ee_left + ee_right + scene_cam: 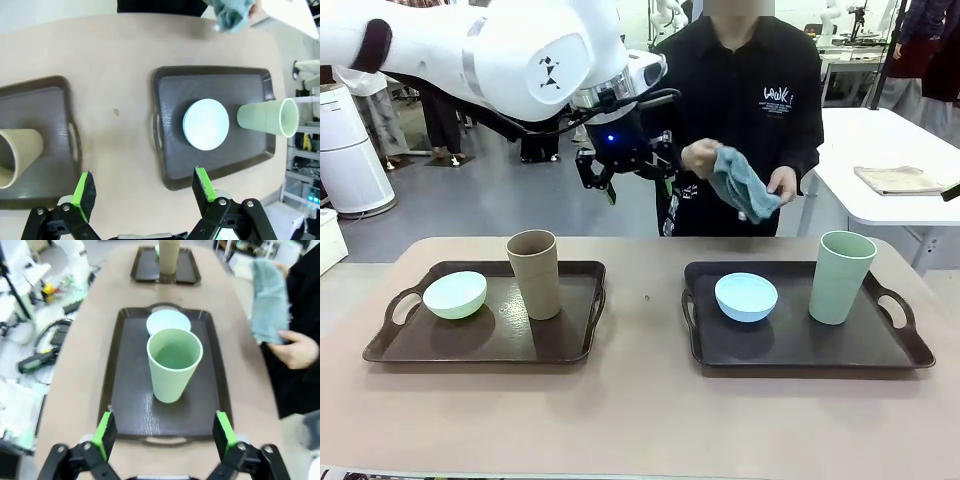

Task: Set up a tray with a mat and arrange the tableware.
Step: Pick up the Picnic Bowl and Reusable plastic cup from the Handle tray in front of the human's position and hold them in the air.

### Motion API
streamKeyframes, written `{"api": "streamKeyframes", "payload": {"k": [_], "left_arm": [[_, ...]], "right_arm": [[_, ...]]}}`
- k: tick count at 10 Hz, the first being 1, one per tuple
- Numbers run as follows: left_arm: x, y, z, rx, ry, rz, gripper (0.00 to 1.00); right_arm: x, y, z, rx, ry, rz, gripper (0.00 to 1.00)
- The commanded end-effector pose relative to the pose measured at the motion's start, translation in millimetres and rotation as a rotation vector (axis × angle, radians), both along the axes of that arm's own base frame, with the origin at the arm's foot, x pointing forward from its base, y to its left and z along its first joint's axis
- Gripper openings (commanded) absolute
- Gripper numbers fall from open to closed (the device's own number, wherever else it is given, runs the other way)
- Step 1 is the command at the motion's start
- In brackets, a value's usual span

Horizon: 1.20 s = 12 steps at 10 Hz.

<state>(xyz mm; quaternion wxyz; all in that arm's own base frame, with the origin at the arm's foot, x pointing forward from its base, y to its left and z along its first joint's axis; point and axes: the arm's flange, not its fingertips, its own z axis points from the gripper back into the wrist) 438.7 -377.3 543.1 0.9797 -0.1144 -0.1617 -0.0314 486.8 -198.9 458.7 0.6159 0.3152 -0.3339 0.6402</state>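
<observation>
Left gripper [638, 185] spread, high over bare beige tabletop strip [645, 335] between two dark brown handled trays [520, 340]; right gripper [164, 422] spread too.

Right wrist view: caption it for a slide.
Open right gripper above a tray with green tumbler and blue bowl; person's hand holds a cloth.

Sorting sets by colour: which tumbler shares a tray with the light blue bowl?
The pale green tumbler, beside the light blue bowl on the robot's right-hand tray; the tan tumbler joins the mint bowl on the left tray.
</observation>
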Motion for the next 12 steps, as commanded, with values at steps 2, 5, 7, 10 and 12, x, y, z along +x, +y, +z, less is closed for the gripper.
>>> {"api": "streamKeyframes", "payload": {"k": [2,5,7,10,12], "left_arm": [[18,-41,-18,-0.052,0.042,0.035,1.0],[28,-64,-47,-0.051,0.062,0.001,1.0],[36,-81,-68,-0.041,0.072,-0.014,1.0],[46,-98,-84,-0.053,0.093,-0.034,1.0],[43,-108,-85,-0.06,0.11,-0.039,1.0]], "right_arm": [[34,-23,-38,0.113,0.058,0.023,1.0],[59,0,-68,0.102,0.036,-0.088,1.0],[75,23,-86,0.105,0.017,-0.119,1.0],[89,53,-107,0.086,0.068,-0.069,1.0],[87,64,-117,0.115,0.139,0.025,1.0]]}}
